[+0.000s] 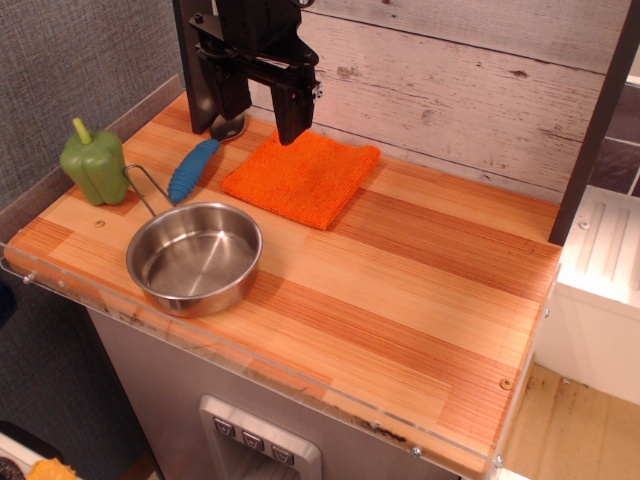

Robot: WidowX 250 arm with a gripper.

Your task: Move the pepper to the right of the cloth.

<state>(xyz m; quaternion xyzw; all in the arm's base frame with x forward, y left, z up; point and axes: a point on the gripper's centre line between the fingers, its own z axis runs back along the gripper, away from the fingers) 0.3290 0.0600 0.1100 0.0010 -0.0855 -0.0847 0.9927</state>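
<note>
Pepper [93,163] stood at the table's [420,300] far left edge, well apart from the cloth [302,176]. Above the cloth's back corner hung the gripper [291,118], empty, its jaw gap indiscernible. Steel pan [194,258] sat in front of a blue-handled spoon [192,170].

Steel pan [194,258] sits near the front left of the wooden tabletop [400,290], wire handle pointing back-left, and just behind it lies a blue-handled spoon [192,170], angled, with a whitewashed plank wall [450,70] behind
</note>
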